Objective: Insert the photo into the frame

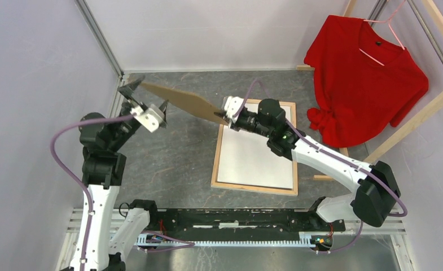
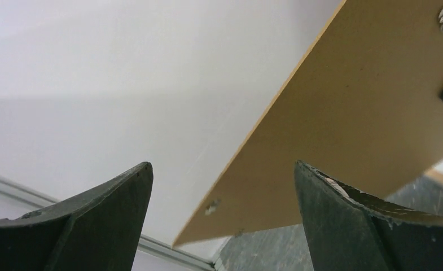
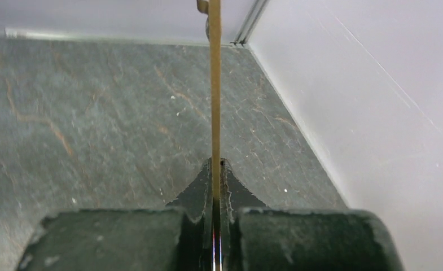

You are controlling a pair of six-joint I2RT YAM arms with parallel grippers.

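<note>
The frame (image 1: 251,187) lies flat on the table, bare wood side up, with a white sheet (image 1: 258,155) filling it; I cannot tell if that sheet is the photo's reverse. No printed side shows. My right gripper (image 1: 223,116) is shut on the right end of a brown hardboard sheet (image 1: 179,100) and holds it in the air, left of the frame. In the right wrist view the fingers (image 3: 215,165) pinch the board (image 3: 214,84) edge-on. My left gripper (image 1: 147,97) is open at the board's left end. In the left wrist view (image 2: 223,164) the board (image 2: 365,113) lies just beyond the fingertips, untouched.
A red T-shirt (image 1: 365,73) hangs on a pink hanger from a bare-wood rack (image 1: 416,118) at the back right. White walls close the left side and back. The table top (image 1: 174,164) is dark grey stone.
</note>
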